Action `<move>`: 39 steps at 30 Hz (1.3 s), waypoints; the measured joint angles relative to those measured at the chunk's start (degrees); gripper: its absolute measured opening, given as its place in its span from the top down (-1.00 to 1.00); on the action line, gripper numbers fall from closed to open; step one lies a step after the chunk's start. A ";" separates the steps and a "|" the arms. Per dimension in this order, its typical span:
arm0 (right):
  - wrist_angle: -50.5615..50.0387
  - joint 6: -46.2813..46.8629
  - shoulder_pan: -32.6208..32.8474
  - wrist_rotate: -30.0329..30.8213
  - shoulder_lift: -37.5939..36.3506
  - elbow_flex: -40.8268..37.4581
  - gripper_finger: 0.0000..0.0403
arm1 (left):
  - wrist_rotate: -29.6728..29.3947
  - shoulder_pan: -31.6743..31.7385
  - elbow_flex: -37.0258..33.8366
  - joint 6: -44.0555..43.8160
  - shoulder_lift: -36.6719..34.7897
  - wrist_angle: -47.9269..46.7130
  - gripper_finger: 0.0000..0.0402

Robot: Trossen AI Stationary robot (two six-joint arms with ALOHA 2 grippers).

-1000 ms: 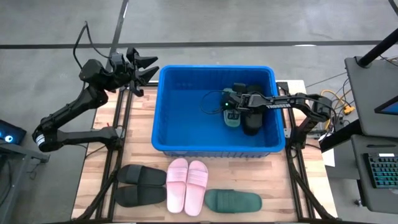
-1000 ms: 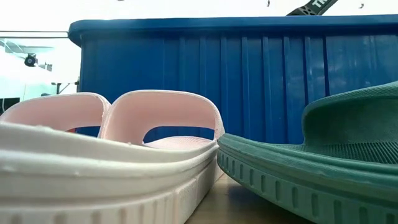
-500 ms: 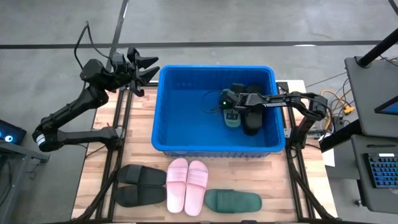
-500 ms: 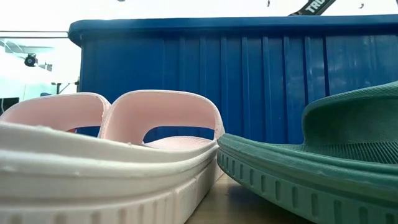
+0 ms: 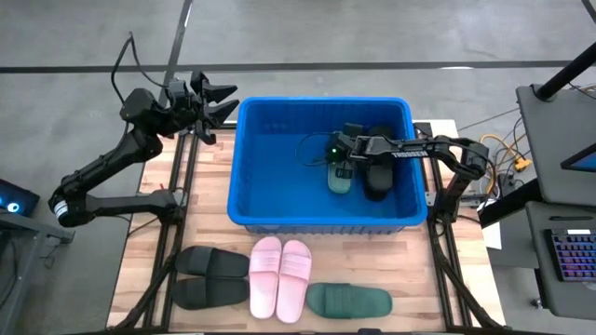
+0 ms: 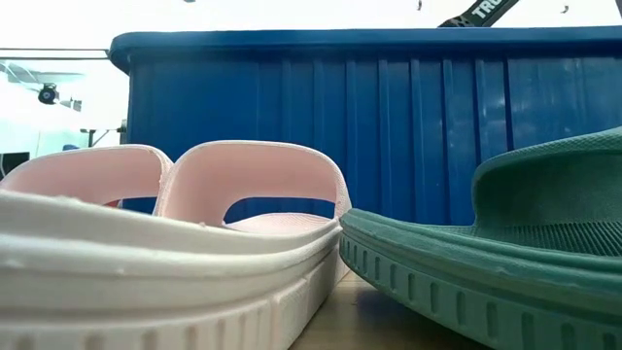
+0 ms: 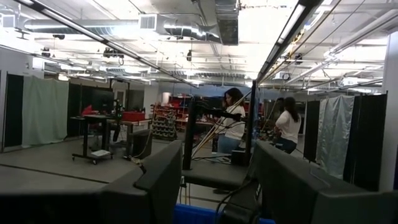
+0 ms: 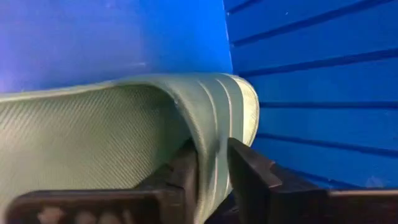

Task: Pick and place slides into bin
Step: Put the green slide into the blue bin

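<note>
The blue bin (image 5: 279,186) stands at the table's far middle, its near wall (image 6: 389,146) filling the low view. Inside it my right gripper (image 5: 341,158) is opening at a pale green slide (image 5: 340,180), just left of a black pair (image 5: 377,172) on the bin floor. On the table before the bin lie another black pair (image 5: 212,276), a pink pair (image 5: 279,277) and one green slide (image 5: 349,301), all soles down. My left gripper (image 5: 222,102) hangs open and raised off the bin's far left corner. My right gripper is parting its two fingers at the edge of the green slide's wide strap. The fingers slant down into the bin from the table's right. The slide reaches from the fingers toward the bin's near wall. Whether it rests on the floor I cannot tell.
The bin's walls stand high around my right gripper. The pink slides (image 6: 194,224) and the green one (image 6: 505,262) lie close to the table's near edge. Dark frame rails run along both sides of the table. People stand far off in the room beyond.
My right gripper has swung a little toward the table's left inside the bin. The green slide has come with it, away from the black pair.
</note>
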 joint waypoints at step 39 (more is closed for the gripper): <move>-37.08 19.56 -0.21 -5.81 -0.50 23.05 0.21 | 2.43 -0.01 -0.04 -1.51 -0.04 -1.51 0.08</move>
